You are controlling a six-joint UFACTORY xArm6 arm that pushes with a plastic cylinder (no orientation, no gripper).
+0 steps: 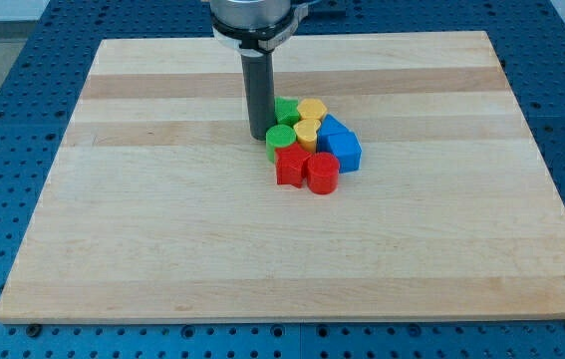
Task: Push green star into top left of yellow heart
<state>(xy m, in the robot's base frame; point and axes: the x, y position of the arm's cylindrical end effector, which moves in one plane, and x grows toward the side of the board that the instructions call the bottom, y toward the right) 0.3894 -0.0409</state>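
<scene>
The blocks form one tight cluster near the board's middle. A green star point(287, 110) sits at the cluster's upper left, touching a yellow block point(311, 109) to its right. A second yellow block, likely the heart point(307, 132), lies just below them. A round green block point(280, 138) is at the cluster's left. My tip point(259, 136) rests on the board just left of the green star and the round green block, close to or touching them. The rod hides part of the star's left side.
Two blue blocks point(338, 145) sit on the cluster's right. A red block point(291, 167) and a red round block point(322, 173) sit at its bottom. The wooden board point(162, 219) lies on a blue perforated table.
</scene>
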